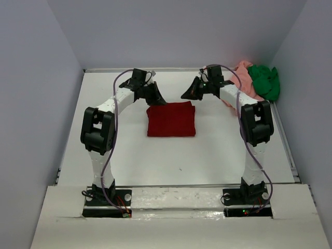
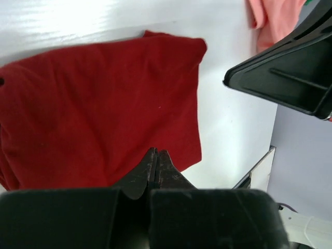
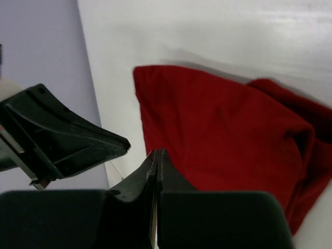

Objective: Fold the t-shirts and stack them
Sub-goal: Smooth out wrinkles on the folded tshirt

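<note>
White surface (image 1: pixel 207 155) carries the folded red shirt (image 1: pixel 170 119) about midway between its left and right edges. Bunched in the far right corner lie the pink shirt (image 1: pixel 239 70) and the green shirt (image 1: pixel 264 80). Both the left tool (image 1: pixel 157 97) and the right tool (image 1: pixel 188 94) are pressed together, holding nothing, above the red shirt's far edge.

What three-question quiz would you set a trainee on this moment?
1. True or false: the red shirt is folded into a rectangle.
2. Where is the green shirt? A) on the red shirt; B) bunched in the far right corner by the pink shirt; C) under the red shirt.
3. Fill in: the left gripper and right gripper are both ___ and hold nothing.
Key: 1 true; 2 B; 3 shut.
</note>
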Available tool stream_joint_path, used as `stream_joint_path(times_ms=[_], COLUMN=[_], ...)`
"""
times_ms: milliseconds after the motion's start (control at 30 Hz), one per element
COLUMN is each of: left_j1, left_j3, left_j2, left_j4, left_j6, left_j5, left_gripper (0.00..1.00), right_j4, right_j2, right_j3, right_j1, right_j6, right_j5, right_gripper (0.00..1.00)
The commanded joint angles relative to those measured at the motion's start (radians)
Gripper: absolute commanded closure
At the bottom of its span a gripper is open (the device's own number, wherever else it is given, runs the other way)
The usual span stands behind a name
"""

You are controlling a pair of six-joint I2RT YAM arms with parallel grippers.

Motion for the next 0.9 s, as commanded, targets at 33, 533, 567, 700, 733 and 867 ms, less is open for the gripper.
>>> stream_joint_path(times_ms=[33,533,567,700,733,867], left_j1=[0.006,0.008,0.010,0.016,0.016,0.020], left_j3=[-0.055,-0.004,0.020,0.080,0.091,0.132], left_j2=[0.016,0.132,0.140,0.161,0.167,0.175], left_j4=[0.033,0.106,0.106,0.091,0.080,0.057], left_j6=[0.003,0.009,0.010,0.012,0.015,0.027], left_j5=[0.027,-0.006,-0.006,-0.011,-0.011,-0.019], left_gripper=[1.00,1.00,1.00,1.00,1.00,1.00], right_j4=[-0.004,0.016,0.016,0.021,0.018,-0.002], right_j2=[0.004,0.155,0.162,0.183,0.186,0.200], right_j3=[-0.075,-0.004,0.006,0.029,0.033,0.022], right_j1=[0.004,0.034,0.034,0.034,0.034,0.034], right_j6=[-0.022,-0.013,-0.011,-0.010,-0.011,-0.022], right_j5=[-0.036,-0.053,-0.056,-0.055,-0.053,-0.030], right_gripper=[1.00,1.00,1.00,1.00,1.00,1.00])
